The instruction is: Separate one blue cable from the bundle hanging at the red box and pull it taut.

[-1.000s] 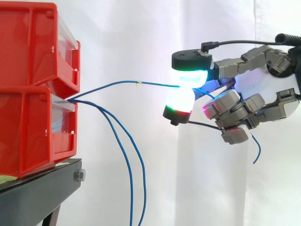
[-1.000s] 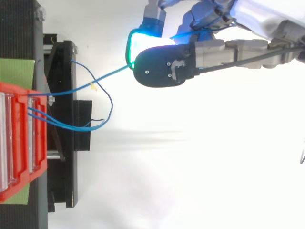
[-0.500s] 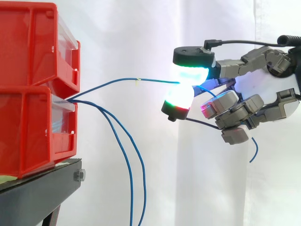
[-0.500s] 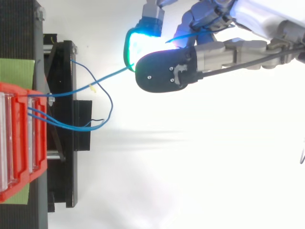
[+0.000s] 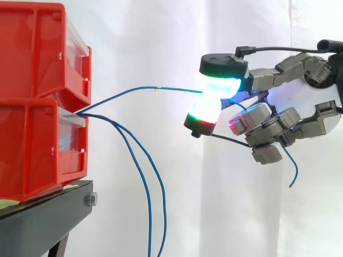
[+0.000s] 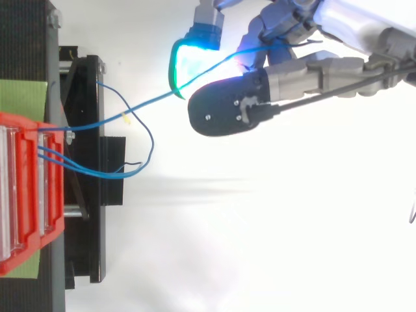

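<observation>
Pinches one blue cable [image 5: 134, 92] between two glowing pads [image 5: 217, 85] of the hand [image 5: 308, 101], with the other fingers curled in below. Holds it in a line with only a small bend, from the pinch out to the gap between the two red bins [image 5: 32, 144], far past the fingertips. Lets its loose end dangle under the hand, behind the curled fingers. Touches none of the other blue cables [image 5: 142, 176], hanging slack near the bins, well apart from the hand, beside the black stand [image 5: 48, 219].
</observation>
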